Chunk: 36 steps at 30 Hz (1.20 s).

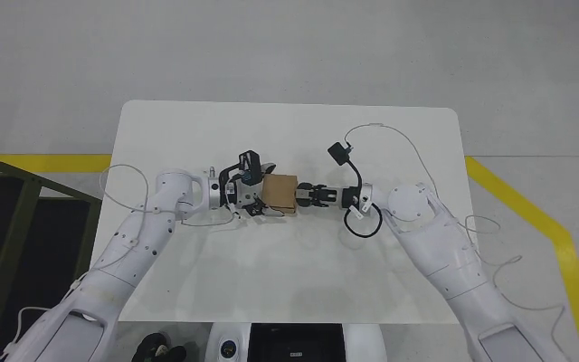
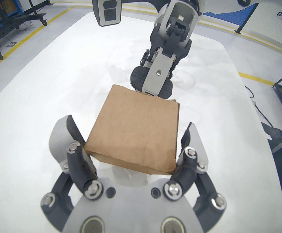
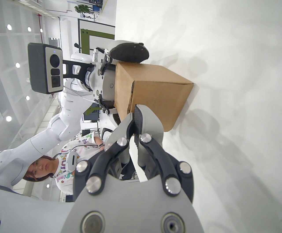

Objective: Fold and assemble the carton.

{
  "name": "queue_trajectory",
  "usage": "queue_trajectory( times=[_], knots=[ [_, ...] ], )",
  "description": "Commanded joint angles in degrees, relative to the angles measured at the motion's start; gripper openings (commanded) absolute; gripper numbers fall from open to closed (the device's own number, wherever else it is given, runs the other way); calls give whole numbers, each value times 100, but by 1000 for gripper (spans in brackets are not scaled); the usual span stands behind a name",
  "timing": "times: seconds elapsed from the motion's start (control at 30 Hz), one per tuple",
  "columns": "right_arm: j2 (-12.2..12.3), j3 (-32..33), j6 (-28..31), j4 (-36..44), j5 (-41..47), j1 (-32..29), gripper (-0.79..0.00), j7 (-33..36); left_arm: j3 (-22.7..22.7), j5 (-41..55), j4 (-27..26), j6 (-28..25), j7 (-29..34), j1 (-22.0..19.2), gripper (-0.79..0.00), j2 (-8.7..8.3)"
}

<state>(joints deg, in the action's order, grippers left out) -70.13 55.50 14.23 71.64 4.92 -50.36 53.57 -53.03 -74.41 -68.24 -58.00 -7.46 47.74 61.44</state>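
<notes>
White desk in a bright workshop hall

The desk (image 1: 181, 127) has rounded corners and stands on a pale grey floor (image 1: 271, 45) marked with yellow tape lines (image 1: 54, 163). A dark green frame (image 1: 27, 208) sits beside the desk. A black wheeled stand (image 2: 22, 15) and a blue panel (image 2: 253, 13) stand farther off. Round ceiling lights (image 3: 8, 27) shine overhead.

Bright overhead light casts soft shadows on the table (image 1: 181, 127); wrist views curve at edges.
</notes>
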Motion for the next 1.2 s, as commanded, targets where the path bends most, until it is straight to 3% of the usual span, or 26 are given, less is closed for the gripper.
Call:
queue_trajectory(
  times=[0.0,0.4,0.6,0.67,0.7,0.77,0.8,0.83,0.87,1.17],
  knots=[
    [-10,-22,19,-40,13,26,-785,1,6,13,5,0,1,-3,0,3],
    [83,304,100,134,-11,-158,-785,-82,-162,359,194,0,50,-42,0,-45],
    [206,709,457,462,-96,-422,-745,-114,-400,1187,121,0,192,52,0,-155],
    [242,830,559,557,-135,-493,-622,-121,-494,1512,-5,0,334,97,0,-217],
    [257,892,630,603,-114,-532,-499,-138,-553,1677,-62,0,412,121,0,-250],
    [292,1047,788,657,-131,-603,-409,-237,-684,1952,-176,0,601,148,0,-313],
    [309,1118,864,701,-154,-637,-317,-283,-744,2031,-230,0,717,157,0,-342],
    [323,1186,977,754,-151,-673,-114,-323,-821,2106,-265,3,809,159,0,-367],
    [339,1254,1083,790,-170,-707,0,-359,-889,2177,-295,29,900,164,0,-385],
    [446,1802,2544,922,-524,-897,0,-989,-1243,2687,-435,668,1453,118,0,-438]
  ],
)
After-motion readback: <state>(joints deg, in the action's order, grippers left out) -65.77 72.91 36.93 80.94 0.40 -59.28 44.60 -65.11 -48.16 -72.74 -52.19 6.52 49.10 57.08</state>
